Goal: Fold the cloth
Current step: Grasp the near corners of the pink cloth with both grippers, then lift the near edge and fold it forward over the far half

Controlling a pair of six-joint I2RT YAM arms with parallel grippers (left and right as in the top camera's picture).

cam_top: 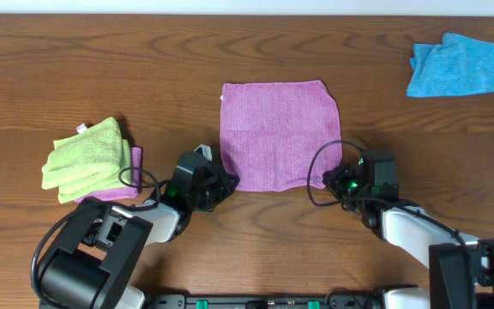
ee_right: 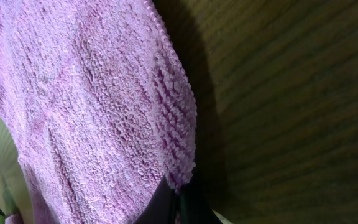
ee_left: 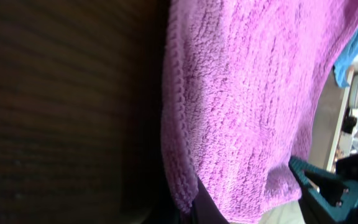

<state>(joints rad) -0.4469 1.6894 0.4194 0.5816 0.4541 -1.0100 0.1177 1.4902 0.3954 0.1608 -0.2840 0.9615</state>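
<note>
Pinching the near corners of the purple cloth (cam_top: 277, 133), spread flat mid-table (cam_top: 144, 69): left gripper (cam_top: 224, 183) and right gripper (cam_top: 337, 178) each clamped tight on one corner; best lifted evenly and carried level to the far edge.

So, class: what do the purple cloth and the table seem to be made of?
The cloth is probably terry or microfibre, soft and matte; the close views show a looped, fuzzy pile and a stitched edge. The table looks like dark wood or wood-look laminate, smooth; grain lines run along it, but which of the two cannot be told.
</note>
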